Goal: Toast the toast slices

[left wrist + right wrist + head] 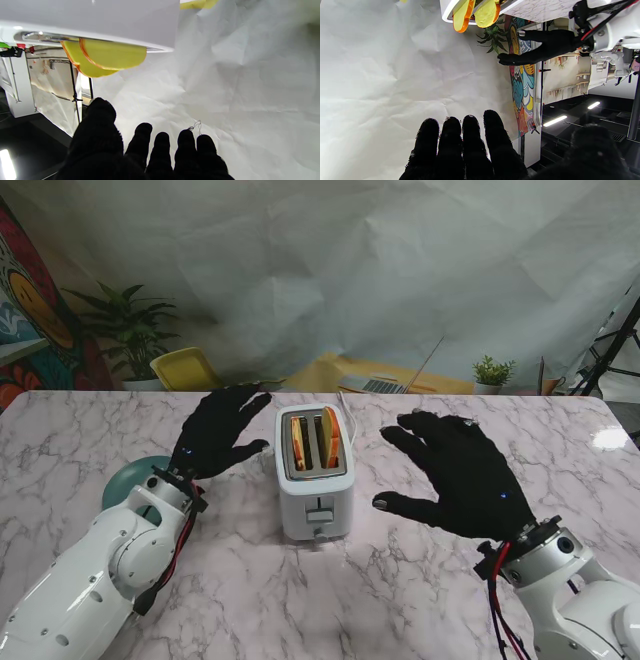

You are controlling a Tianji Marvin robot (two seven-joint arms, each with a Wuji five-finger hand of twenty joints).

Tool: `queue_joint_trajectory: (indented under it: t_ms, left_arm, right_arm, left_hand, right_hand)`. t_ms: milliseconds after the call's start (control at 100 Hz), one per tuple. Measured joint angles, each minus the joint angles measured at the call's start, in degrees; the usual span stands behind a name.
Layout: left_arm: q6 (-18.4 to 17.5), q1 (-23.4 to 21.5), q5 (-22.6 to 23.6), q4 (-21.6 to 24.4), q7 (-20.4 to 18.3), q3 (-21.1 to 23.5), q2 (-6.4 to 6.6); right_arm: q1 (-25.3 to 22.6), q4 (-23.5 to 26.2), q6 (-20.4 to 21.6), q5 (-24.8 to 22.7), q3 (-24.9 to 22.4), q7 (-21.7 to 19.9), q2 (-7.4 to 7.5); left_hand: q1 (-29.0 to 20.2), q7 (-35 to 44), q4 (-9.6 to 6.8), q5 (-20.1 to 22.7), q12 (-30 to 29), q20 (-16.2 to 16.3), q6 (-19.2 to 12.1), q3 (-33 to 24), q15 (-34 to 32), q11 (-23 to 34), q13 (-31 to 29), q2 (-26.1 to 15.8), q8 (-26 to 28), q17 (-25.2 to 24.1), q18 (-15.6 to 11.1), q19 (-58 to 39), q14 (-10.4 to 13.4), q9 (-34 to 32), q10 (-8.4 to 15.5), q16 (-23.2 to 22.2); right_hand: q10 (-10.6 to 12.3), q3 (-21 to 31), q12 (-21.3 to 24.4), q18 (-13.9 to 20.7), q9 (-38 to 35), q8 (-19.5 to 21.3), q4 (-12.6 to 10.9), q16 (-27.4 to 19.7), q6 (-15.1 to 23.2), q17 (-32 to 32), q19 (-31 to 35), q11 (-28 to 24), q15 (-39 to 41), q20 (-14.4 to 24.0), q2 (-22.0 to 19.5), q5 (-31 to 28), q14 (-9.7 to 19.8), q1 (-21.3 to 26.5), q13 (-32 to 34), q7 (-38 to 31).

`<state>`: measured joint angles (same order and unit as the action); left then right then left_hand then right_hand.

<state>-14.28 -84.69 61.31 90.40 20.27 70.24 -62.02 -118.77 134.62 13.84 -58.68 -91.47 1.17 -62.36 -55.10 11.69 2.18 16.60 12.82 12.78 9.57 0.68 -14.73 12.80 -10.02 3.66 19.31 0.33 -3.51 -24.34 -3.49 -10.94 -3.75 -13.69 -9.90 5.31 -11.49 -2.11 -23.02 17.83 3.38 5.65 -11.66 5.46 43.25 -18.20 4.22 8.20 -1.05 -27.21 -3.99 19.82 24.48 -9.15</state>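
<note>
A white two-slot toaster (314, 475) stands mid-table with its lever on the side nearest me. Two toast slices (314, 439) sit in the slots, their yellow faces and orange crusts poking out. The slices (100, 58) also show in the left wrist view, and the slices (476, 12) show in the right wrist view. My left hand (218, 433), in a black glove, hovers open just left of the toaster, fingers spread. My right hand (458, 475) hovers open to the toaster's right, a short gap away. Neither hand holds anything.
A teal bowl (130, 480) sits on the marble table (400, 580) by my left wrist. A white cable runs from behind the toaster. Beyond the far edge are a yellow chair (185, 368), potted plants, a laptop (385, 384) and a white sheet backdrop.
</note>
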Motion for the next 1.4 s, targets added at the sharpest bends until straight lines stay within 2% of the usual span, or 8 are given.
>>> queue_joint_trajectory:
  t_ms: [270,540,720,980,1400]
  left_arm:
    - [3.4,-6.4,1.9,5.3,-1.1,4.5,0.03]
    - [6.6,-12.8,2.6,7.8,-0.9,7.4,0.06]
    - [9.5,-16.0,2.5,8.4,-0.4,7.9,0.1]
    - [11.5,-18.5,0.7,8.0,0.6,7.4,-0.15]
    - [11.6,-19.8,-1.3,5.4,1.4,6.3,-0.49]
  right_arm:
    - [-0.5,-3.5,1.4,0.8,-1.9,0.6,-0.08]
    - [-0.8,-7.0,1.7,1.5,-2.3,1.2,-0.07]
    - [-0.7,-9.9,1.7,2.0,-1.8,2.6,-0.07]
    - [-0.1,-13.4,1.7,2.8,-0.2,5.1,-0.1]
    - [1.7,-18.3,1.6,4.0,2.8,7.8,-0.26]
  left_hand:
    - [1.7,-2.0,0.0,0.0,0.0,0.0,0.7,0.0,0.0,-2.0,0.9,-0.7,0.0,-0.5,0.2,0.8,-0.3,0.0,-0.5,0.0]
    - [2.2,-3.1,0.0,0.0,-0.1,-0.7,0.9,0.0,0.0,-2.7,1.5,-0.7,0.0,-0.6,0.7,2.1,-0.9,0.0,-1.1,0.0]
    - [2.2,-3.6,0.0,0.0,-0.1,-0.8,0.9,0.0,0.0,-3.4,1.6,-0.7,0.0,-0.6,0.8,2.9,-0.9,0.0,-1.2,0.0]
    - [2.4,-4.1,0.0,0.6,-0.1,-1.5,1.1,0.0,0.6,-3.5,2.2,-0.7,0.1,-0.6,1.4,4.3,-1.6,0.0,-1.3,0.0]
    - [2.9,-4.4,0.0,0.6,-0.1,-1.5,1.2,-0.1,1.4,-4.1,2.2,-1.4,0.3,-0.6,1.5,5.1,-1.7,0.0,-1.3,0.3]
  right_hand:
    - [0.0,0.0,0.0,-0.6,0.1,0.0,0.0,0.0,0.7,-0.9,-0.2,0.0,0.0,-0.3,0.6,0.5,0.0,0.2,-1.0,0.0]
    - [0.0,0.1,0.0,-0.6,0.9,0.0,0.0,0.0,0.8,-1.6,-0.7,0.0,0.0,-0.7,0.6,1.1,-0.1,0.2,-1.8,-0.6]
    - [0.1,0.1,0.0,-0.6,0.9,0.0,0.0,0.0,0.8,-1.9,-0.8,0.0,0.0,-0.8,1.2,1.1,-0.1,0.2,-1.8,-0.6]
    - [0.1,1.1,0.0,-0.6,0.9,0.0,0.0,0.0,0.8,-1.9,-0.8,0.0,0.0,-0.8,1.2,1.1,-0.1,-1.1,-1.8,-0.7]
    - [0.1,2.6,0.0,-0.6,0.9,0.0,0.0,0.0,0.8,-1.9,-0.8,0.0,0.0,-1.0,1.9,1.1,-0.1,-1.2,-1.8,-1.3]
